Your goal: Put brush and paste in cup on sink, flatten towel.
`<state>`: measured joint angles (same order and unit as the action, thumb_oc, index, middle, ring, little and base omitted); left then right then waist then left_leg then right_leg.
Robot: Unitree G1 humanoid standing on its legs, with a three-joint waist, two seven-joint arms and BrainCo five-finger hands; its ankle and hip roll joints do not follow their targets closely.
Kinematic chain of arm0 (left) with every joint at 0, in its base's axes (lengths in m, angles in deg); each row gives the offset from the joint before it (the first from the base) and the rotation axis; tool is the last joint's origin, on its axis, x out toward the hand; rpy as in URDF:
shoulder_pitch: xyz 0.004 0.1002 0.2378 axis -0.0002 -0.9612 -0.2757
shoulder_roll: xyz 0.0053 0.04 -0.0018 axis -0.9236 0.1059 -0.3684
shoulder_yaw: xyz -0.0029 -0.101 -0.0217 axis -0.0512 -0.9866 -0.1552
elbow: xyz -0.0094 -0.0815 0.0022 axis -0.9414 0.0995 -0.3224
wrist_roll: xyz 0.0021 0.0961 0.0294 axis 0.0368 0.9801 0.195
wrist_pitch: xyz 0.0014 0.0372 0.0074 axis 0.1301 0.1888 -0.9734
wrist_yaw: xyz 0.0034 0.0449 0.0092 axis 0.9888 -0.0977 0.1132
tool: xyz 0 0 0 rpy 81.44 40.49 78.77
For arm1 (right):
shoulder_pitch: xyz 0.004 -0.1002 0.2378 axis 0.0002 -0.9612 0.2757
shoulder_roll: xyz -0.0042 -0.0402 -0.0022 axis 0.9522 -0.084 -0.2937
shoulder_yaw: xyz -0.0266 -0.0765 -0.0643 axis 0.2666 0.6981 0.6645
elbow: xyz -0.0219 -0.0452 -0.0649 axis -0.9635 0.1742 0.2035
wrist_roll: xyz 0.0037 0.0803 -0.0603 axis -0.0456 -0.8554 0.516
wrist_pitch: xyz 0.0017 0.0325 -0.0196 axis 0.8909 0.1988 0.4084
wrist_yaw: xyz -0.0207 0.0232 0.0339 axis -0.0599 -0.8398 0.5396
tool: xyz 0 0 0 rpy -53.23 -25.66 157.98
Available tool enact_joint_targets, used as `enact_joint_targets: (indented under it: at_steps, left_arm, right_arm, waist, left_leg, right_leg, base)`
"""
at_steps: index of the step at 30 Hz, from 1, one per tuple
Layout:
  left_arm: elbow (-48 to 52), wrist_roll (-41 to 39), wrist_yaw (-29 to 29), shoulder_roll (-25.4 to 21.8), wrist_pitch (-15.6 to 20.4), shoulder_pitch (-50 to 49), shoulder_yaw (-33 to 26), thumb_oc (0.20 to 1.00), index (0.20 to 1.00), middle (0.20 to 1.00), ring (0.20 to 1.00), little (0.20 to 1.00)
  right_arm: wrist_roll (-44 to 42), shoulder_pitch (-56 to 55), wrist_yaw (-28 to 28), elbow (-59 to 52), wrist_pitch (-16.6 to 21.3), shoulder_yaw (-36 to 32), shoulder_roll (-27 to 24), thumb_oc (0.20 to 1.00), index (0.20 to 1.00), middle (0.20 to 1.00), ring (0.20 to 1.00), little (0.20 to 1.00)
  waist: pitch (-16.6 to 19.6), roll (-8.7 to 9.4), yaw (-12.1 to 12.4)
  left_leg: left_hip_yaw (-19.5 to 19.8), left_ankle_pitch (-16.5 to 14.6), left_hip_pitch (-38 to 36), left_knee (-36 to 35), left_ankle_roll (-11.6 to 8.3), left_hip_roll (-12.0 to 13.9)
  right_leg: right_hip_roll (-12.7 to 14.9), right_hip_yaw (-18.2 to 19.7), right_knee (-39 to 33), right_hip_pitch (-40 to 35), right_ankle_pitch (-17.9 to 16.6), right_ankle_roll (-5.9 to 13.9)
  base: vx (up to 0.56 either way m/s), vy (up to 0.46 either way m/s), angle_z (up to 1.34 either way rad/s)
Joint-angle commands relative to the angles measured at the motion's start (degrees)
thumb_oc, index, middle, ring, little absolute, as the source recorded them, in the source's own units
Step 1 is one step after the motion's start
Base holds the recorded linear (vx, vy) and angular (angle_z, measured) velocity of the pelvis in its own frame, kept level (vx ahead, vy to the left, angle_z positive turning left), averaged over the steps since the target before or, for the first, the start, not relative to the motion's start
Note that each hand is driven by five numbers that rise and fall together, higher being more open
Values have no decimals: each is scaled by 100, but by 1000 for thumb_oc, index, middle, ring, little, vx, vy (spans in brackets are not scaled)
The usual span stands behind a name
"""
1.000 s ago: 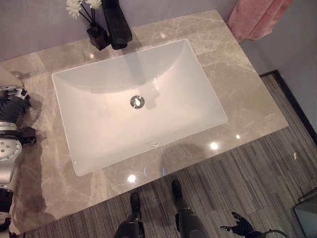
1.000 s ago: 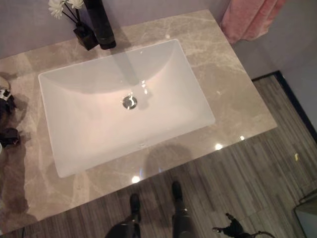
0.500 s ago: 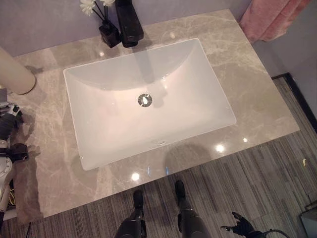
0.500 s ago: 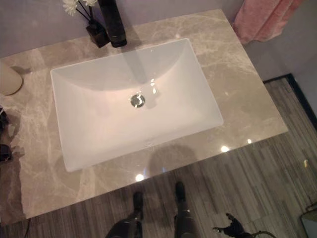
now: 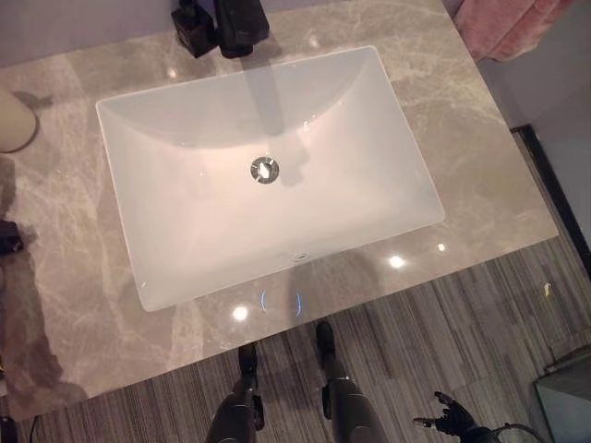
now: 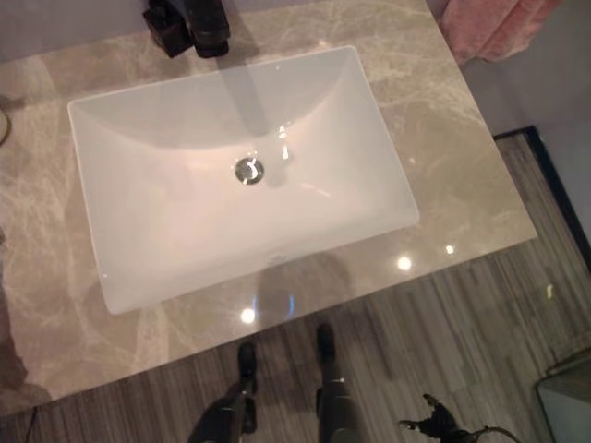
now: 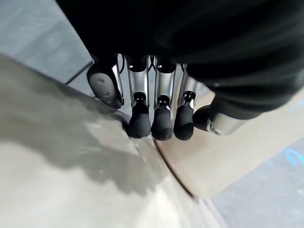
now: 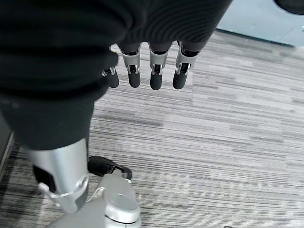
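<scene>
A beige cup (image 5: 7, 120) stands on the marble counter (image 5: 65, 268) at its far left, left of the white sink basin (image 5: 268, 166). A pink towel (image 5: 503, 23) hangs at the back right, past the counter's corner. My left hand (image 7: 161, 123) hovers just above the counter's left part, nearly closed. A beige curved surface (image 7: 228, 161) lies just past its fingertips; whether that is the cup I cannot tell. My right hand (image 5: 451, 423) hangs low over the striped floor at the lower right, fingers (image 8: 154, 76) relaxed and empty.
A black faucet (image 5: 242, 23) and a small black vase (image 5: 192, 26) stand at the counter's back edge behind the basin. The drain (image 5: 264, 169) sits mid-basin. The counter's front edge runs above the striped floor (image 5: 480, 341). A dark box corner (image 5: 565, 406) shows at the lower right.
The whole picture has shifted, so the camera moved. My left arm, visible at the left edge earlier, has almost left the eye views. The right hand hangs as before.
</scene>
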<state>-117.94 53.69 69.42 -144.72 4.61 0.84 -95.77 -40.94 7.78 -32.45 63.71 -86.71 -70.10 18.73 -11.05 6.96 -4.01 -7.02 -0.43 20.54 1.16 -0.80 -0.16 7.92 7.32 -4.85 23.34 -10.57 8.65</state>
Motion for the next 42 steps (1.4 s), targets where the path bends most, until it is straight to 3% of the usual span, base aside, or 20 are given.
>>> enact_joint_targets:
  at_steps: [1, 20, 27, 42]
  left_arm:
    - [-427, 126, 134, -172, 13, 333, 329, 200, 200, 200, 200, 200]
    - [-986, 484, 89, -127, -81, 1259, 1239, 200, 200, 200, 200, 200]
    - [-1109, 1190, -20, -271, -272, 1688, 1729, 200, 200, 200, 200, 200]
    - [-913, 1683, -49, -318, -307, 1698, 1959, 200, 200, 200, 200, 200]
  right_arm:
    - [-116, -26, -75, 88, -22, -40, -283, 1000, 1000, 1000, 1000, 1000]
    - [-163, -102, -69, -77, 74, 9, -318, 1000, 1000, 1000, 1000, 1000]
    - [-182, -141, -10, -97, 124, 32, -341, 1000, 1000, 1000, 1000, 1000]
    - [-170, -105, 14, 68, 138, 84, -284, 1000, 1000, 1000, 1000, 1000]
  waist:
    - [-101, -171, -92]
    - [-14, -169, -266]
    - [-11, -177, -289]
    - [-64, -235, -229]
  left_leg:
    - [250, -350, 110, 380, 212, -153]
    - [220, -432, 256, 538, 251, -188]
    - [267, -436, 276, 584, 251, -184]
    - [251, -428, 243, 651, 231, -180]
  right_leg:
    - [204, 87, -15, -779, -85, 451]
    - [181, 174, -15, -702, -116, 479]
    - [174, 156, -15, -733, -64, 468]
    - [164, 68, -15, -784, 58, 412]
  base:
    - [8, 17, -10]
    - [12, 13, -6]
    - [0, 0, 0]
    - [0, -3, 0]
